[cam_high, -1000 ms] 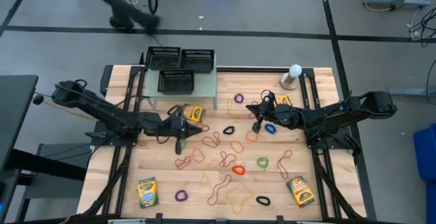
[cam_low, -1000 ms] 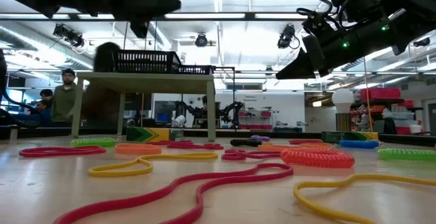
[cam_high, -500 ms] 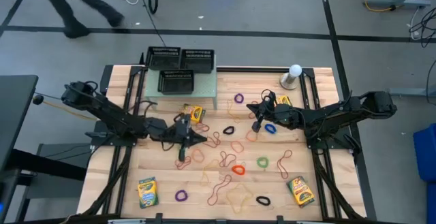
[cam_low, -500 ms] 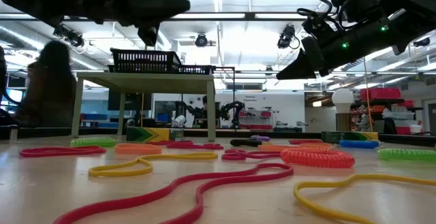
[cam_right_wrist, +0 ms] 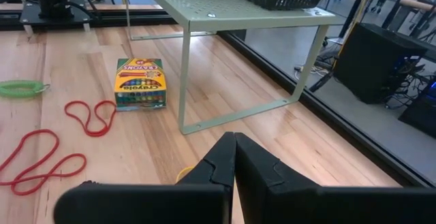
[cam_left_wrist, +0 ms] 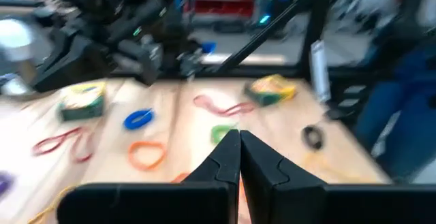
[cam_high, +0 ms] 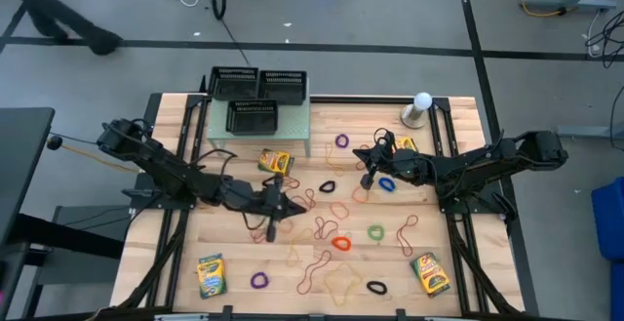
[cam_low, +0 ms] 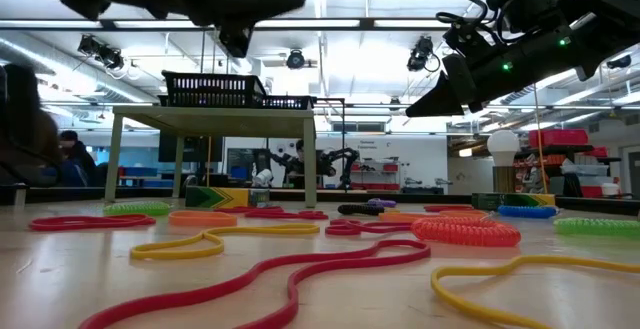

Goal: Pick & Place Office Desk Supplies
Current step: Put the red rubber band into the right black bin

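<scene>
Thin rubber bands in red, orange, yellow, green, purple and black lie scattered over the wooden table (cam_high: 458, 116). One crayon box (cam_high: 276, 161) lies near the shelf. Two more (cam_high: 211, 274) (cam_high: 429, 273) lie near the front corners. My left gripper (cam_high: 295, 207) hovers shut above the bands at mid-table, pointing toward the table's right edge; in its wrist view the fingers (cam_left_wrist: 238, 149) meet with nothing between them. My right gripper (cam_high: 361, 153) hangs shut and empty right of centre, pointing toward the shelf, its fingers (cam_right_wrist: 234, 149) closed.
A pale green shelf (cam_high: 261, 124) at the back left carries three black mesh trays (cam_high: 255, 87). A white ball-topped stand (cam_high: 419, 108) is at the back right. A blue band (cam_high: 387, 183) and another crayon box (cam_high: 406, 145) lie by the right arm. A person's legs (cam_high: 58, 19) cross the floor beyond the table.
My left gripper has gone toward the table's right edge and a little toward its near edge, away from the crayon box by the shelf and out over the bands. The person beyond the table has walked toward the left.
</scene>
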